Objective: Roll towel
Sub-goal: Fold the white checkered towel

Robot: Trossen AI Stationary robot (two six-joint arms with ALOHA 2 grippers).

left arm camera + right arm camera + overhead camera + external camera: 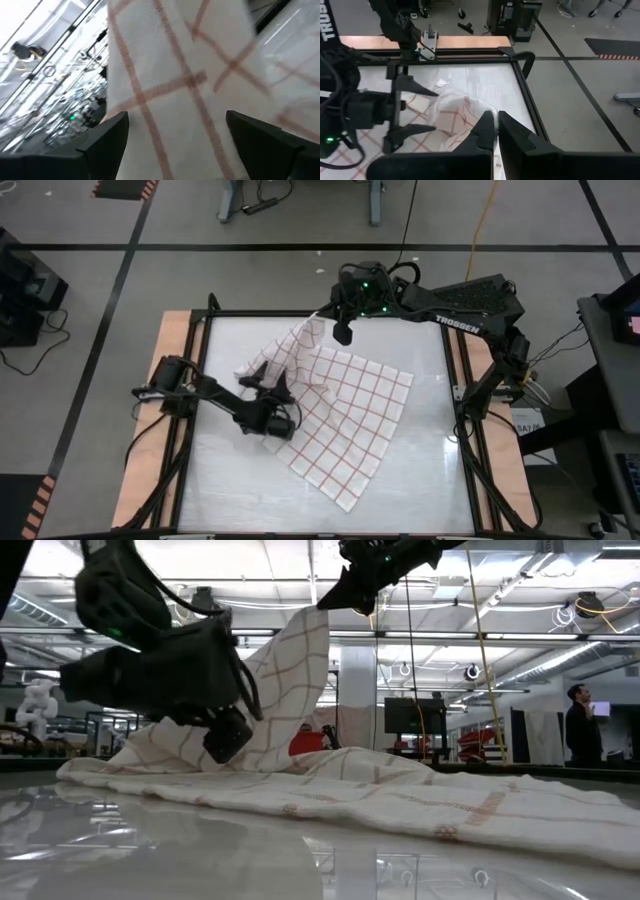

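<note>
A thin white cloth towel with a grid of red-brown lines (350, 415) is spread over the middle of the glossy white tabletop (420, 500), turned like a diamond, with its near corner pointing toward the front edge. Its far corner is lifted off the surface and is drawn up into a peak near the table's back edge. That peak is pinched by the right gripper (341, 333), whose dark fingers (485, 131) are pressed together on the cloth; the raised fabric is seen hanging from it in the low view (300, 690). The left gripper (272, 380) is held low over the left part of the towel, just beside the lifted fold, with its two dark fingers (107, 137) spread wide apart. Nothing is gripped between them; only the checked cloth is seen lying past them in the left wrist view. A person in dark clothing (583, 725) is standing in the room beyond the table.
</note>
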